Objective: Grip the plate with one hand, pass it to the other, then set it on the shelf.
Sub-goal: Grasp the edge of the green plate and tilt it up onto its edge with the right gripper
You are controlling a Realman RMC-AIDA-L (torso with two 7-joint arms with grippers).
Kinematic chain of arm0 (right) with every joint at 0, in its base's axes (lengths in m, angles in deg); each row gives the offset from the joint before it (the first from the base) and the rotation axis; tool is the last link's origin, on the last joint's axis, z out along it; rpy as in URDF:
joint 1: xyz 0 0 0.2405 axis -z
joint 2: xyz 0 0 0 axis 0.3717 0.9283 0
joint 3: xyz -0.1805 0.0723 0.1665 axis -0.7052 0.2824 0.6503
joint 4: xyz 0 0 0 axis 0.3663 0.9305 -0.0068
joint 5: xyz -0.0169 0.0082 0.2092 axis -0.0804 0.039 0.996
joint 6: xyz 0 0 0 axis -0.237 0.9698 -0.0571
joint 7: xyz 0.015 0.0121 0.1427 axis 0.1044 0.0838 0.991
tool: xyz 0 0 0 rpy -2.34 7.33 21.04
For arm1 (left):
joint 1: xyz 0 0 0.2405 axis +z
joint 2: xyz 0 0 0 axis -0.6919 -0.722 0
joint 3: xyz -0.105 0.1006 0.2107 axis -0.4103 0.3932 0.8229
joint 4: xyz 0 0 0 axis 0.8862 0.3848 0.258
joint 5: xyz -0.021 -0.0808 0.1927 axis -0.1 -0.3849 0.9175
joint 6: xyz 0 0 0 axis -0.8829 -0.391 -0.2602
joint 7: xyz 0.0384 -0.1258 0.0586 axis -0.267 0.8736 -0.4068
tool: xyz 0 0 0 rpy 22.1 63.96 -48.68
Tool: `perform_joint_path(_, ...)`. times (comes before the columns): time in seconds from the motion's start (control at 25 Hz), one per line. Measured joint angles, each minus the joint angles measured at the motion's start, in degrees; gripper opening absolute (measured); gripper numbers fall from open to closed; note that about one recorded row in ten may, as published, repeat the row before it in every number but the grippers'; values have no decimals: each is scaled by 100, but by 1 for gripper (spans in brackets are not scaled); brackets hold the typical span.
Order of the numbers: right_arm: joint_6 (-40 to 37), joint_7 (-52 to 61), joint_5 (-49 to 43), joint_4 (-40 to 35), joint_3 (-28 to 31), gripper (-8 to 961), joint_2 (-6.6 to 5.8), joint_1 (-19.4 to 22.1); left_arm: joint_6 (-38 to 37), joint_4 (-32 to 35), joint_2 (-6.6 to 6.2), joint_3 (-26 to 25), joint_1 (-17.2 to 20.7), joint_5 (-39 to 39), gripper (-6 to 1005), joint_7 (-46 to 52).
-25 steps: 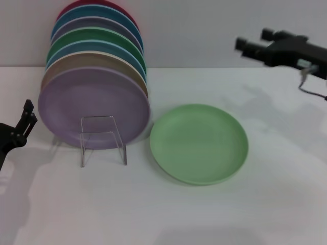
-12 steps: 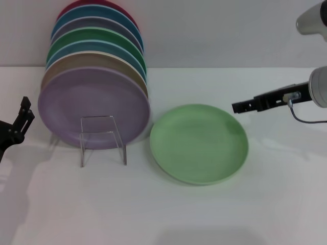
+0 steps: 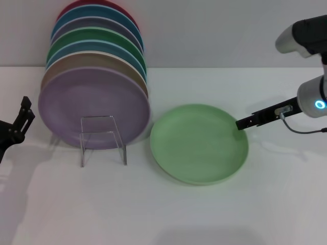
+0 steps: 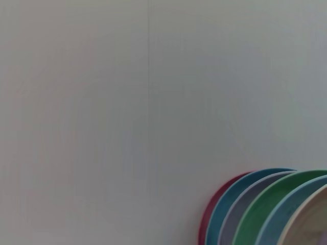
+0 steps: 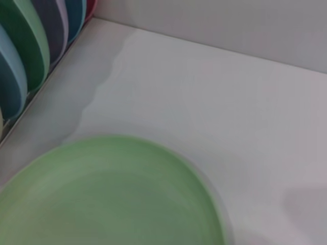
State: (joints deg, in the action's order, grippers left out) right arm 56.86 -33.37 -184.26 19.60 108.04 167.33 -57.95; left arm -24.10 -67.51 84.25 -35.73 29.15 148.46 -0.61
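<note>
The pale mint-green plate [image 3: 198,144] lies flat on the white table, right of the rack. It fills the lower part of the right wrist view [image 5: 102,194]. My right gripper [image 3: 241,123], slim and black on the arm with the cyan ring, is low over the table with its tip at the plate's right rim; whether it touches the rim I cannot tell. My left gripper [image 3: 21,118] hangs at the far left edge, away from the plate. The metal wire shelf [image 3: 102,139] stands in front of a lilac plate [image 3: 94,108].
A row of upright coloured plates [image 3: 97,46] stands behind the lilac one at the back left, against the wall; their rims show in the left wrist view [image 4: 276,209] and the right wrist view [image 5: 30,46]. The white table [image 3: 204,214] spreads in front.
My right arm has come down from high at the back right, and its gripper now reaches the plate's right rim. The left arm has hardly moved. The plate has not moved.
</note>
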Motion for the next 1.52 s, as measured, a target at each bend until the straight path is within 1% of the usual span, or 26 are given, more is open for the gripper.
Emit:
perform_joint_path(0.16,-133,-16,-11,-168,-57,809,17,-41,4,0,2,26,0,4,837,1)
perform_joint_path(0.48,-310,-28,-46,-661,-215,809,8,-229,-13,0,12,91,2,45,836,-15)
perform_joint_path(0.96,-532,2,-55,-993,-416,810,0,-364,-49,-55,12,261,47,54,834,-1)
perform_joint_path(1.24,-504,150,-137,-1279,-698,729,-13,-554,-84,-49,7,367,74,53,834,-3)
perform_joint_path(1.52,-476,143,-152,-1065,-927,628,-10,-484,-143,-68,12,408,88,53,833,-4)
